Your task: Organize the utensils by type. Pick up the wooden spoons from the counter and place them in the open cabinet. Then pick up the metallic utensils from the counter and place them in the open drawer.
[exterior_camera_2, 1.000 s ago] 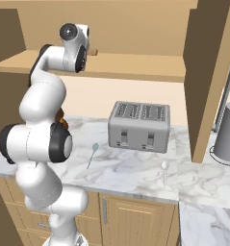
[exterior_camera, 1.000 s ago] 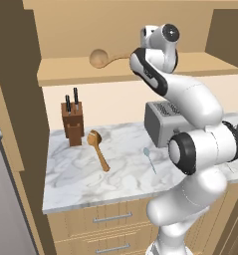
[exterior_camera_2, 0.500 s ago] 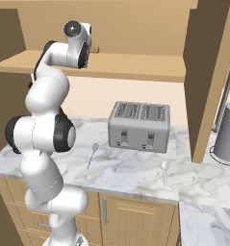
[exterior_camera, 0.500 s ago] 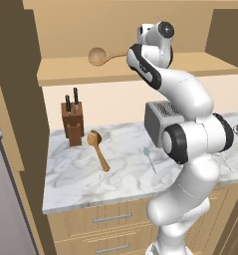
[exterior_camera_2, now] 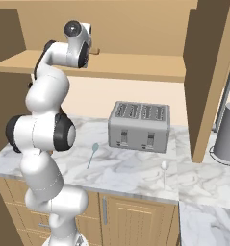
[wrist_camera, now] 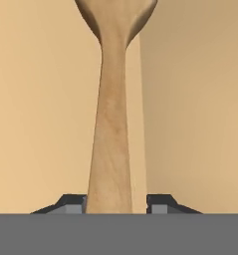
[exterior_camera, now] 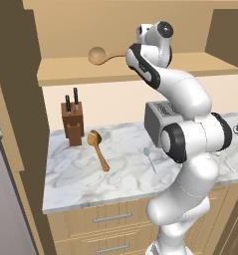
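So one wooden spoon (exterior_camera: 96,55) is up on the open cabinet (exterior_camera: 65,74) shelf, handle between the gripper (wrist_camera: 115,203) tips, which look slightly parted, so probably let go. Second wooden spoon (exterior_camera: 97,147) and both metal utensils (exterior_camera: 149,158) are left on the counter (exterior_camera: 80,174).

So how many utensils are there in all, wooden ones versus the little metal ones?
Wooden spoons: 2, one on the cabinet shelf, one on the counter.
Metal utensils: 2, a bluish one and a whitish one, both on the counter.
Total: 4.
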{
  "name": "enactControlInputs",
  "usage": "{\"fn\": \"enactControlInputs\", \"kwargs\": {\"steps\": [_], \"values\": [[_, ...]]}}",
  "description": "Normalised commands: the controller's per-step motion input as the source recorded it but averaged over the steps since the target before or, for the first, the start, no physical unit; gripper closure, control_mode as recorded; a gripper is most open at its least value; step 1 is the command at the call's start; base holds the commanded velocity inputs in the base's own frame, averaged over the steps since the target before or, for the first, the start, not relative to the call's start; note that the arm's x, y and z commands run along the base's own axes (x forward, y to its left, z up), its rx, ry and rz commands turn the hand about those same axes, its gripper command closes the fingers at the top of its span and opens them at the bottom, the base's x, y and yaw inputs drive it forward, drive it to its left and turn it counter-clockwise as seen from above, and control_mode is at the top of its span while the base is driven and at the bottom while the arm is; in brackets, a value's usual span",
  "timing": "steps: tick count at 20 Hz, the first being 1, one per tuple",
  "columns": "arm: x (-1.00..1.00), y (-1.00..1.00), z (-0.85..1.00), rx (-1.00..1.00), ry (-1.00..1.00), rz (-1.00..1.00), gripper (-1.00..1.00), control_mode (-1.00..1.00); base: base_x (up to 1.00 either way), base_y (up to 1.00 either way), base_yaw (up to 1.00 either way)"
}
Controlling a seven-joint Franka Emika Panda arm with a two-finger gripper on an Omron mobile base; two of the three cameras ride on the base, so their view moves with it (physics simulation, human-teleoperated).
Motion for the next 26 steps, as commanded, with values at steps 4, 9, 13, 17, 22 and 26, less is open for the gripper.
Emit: {"fn": "enactControlInputs", "kwargs": {"steps": [4, 9, 13, 17, 22, 26], "values": [[0.01, 0.00, -0.04, 0.00, 0.00, 0.00, -1.00, -1.00, 0.00, 0.00, 0.00], [0.03, 0.00, 0.00, 0.00, 0.00, 0.02, -1.00, -1.00, 0.00, 0.00, 0.00], [0.00, 0.00, 0.00, 0.00, 0.01, 0.08, -1.00, -1.00, 0.00, 0.00, 0.00], [0.00, 0.00, 0.02, 0.00, 0.03, 0.10, -1.00, -1.00, 0.00, 0.00, 0.00], [0.00, 0.00, 0.00, 0.00, 0.00, 0.09, -1.00, -1.00, 0.00, 0.00, 0.00], [0.01, 0.00, 0.03, 0.00, 0.02, 0.09, -1.00, -1.00, 0.00, 0.00, 0.00]]}}
